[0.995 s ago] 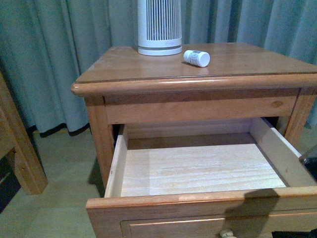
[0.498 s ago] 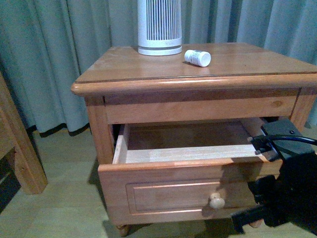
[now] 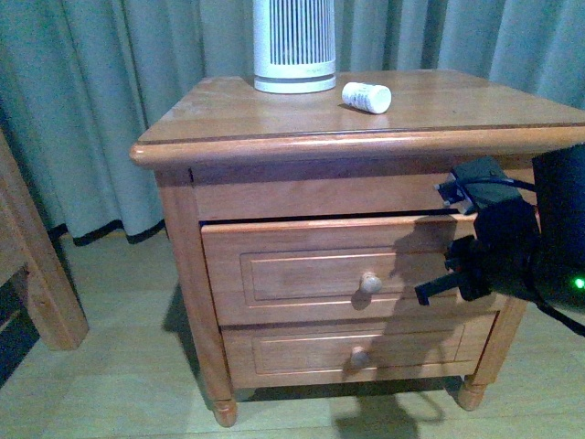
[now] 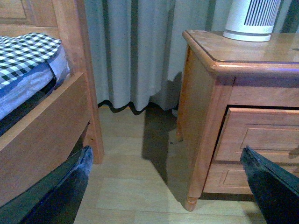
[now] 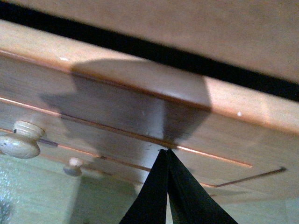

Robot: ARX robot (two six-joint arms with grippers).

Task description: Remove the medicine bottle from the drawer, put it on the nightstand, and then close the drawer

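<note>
The medicine bottle (image 3: 366, 96) lies on its side on the nightstand (image 3: 274, 123) top, near the back. The drawer (image 3: 311, 270) is pushed in, with a thin dark gap along its upper edge and its round knob (image 3: 369, 283) showing. My right gripper (image 3: 423, 296) is shut and empty, to the right of the knob. In the right wrist view its closed tips (image 5: 164, 150) touch the drawer (image 5: 140, 107) front panel. My left gripper (image 4: 166, 151) is open and empty, low over the floor to the left of the nightstand (image 4: 210, 51).
A white ribbed appliance (image 3: 294, 46) stands at the back of the nightstand top. Below the upper drawer is a shallower lower drawer (image 3: 302, 352). A wooden bed frame (image 3: 27, 265) with checked bedding (image 4: 23, 51) stands on the left. Grey curtains (image 3: 110, 91) hang behind.
The drawer has gone from wide open to pushed almost fully in. My right arm has come in from the right and followed the drawer front inward.
</note>
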